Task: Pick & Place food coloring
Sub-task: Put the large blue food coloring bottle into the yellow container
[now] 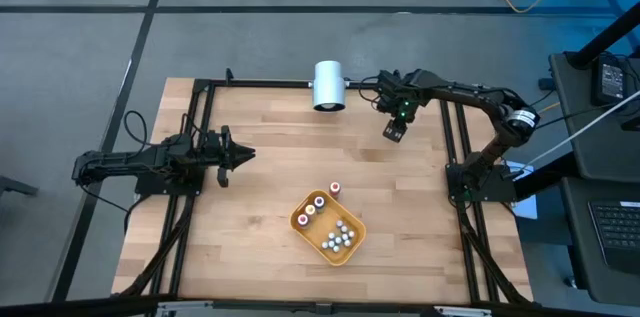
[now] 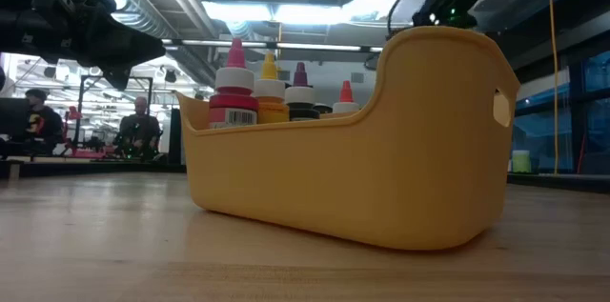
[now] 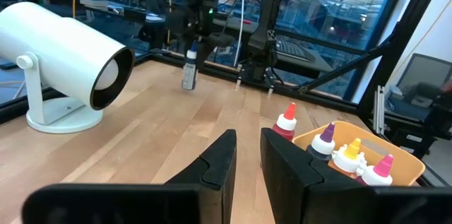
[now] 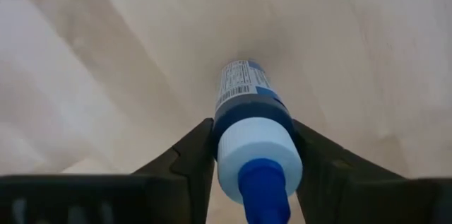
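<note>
Table [image 1: 250, 217]: your light wood work surface carries everything here.
White cylinder [image 1: 328, 85]: it sits at the far edge and is no part of the job.
Tray [image 1: 303, 225]: it lies toward the near edge, already loaded with small bottles, one red-topped bottle [image 1: 335, 188] standing just outside its rim.
Left gripper [image 1: 240, 155]: it waits by the left edge, fingers nearly together, holding nothing.
Right gripper [image 4: 248, 155]: you have it toward the far edge, right of centre, fingers pressed on the blue bottle [image 4: 248, 114] just below the cap.
Handling: judge it light, smooth plastic, likely slippery; grip the body under the cap's shoulder and keep it upright.
</note>
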Controlling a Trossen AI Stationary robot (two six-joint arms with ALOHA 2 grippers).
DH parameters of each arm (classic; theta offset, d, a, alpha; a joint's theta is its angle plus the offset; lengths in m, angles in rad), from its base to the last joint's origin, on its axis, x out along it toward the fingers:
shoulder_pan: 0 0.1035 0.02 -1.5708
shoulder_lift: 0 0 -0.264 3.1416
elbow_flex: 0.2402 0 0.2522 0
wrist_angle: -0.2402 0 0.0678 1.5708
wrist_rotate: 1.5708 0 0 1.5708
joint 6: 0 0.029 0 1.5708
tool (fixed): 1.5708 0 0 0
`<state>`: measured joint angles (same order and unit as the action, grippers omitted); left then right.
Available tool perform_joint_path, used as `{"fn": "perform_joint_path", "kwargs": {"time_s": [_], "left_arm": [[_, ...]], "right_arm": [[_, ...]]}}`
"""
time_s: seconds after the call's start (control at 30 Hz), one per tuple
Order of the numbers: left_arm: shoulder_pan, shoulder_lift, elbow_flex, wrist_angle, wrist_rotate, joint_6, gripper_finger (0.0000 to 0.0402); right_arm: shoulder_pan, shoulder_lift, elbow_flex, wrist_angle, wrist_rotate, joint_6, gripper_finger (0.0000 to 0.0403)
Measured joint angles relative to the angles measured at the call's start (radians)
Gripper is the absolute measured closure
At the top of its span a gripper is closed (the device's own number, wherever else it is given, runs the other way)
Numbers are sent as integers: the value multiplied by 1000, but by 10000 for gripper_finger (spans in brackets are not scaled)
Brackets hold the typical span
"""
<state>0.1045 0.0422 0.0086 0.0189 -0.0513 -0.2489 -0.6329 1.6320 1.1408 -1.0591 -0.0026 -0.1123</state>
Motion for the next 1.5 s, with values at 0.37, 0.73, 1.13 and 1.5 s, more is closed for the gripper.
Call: {"fn": "perform_joint_path", "kwargs": {"time_s": [0.37, 0.73, 1.13, 1.5], "left_arm": [[0, 0, 0, 0, 0, 0, 337], [0, 0, 0, 0, 0, 0, 340], [0, 0, 0, 0, 0, 0, 340], [0, 0, 0, 0, 0, 0, 336]], "right_arm": [[134, -167, 154, -153, -26, 6, 237], [387, -196, 403, -280, -26, 112, 243], [598, -196, 492, -290, -25, 268, 241], [808, -165, 499, -226, -25, 435, 240]]}}
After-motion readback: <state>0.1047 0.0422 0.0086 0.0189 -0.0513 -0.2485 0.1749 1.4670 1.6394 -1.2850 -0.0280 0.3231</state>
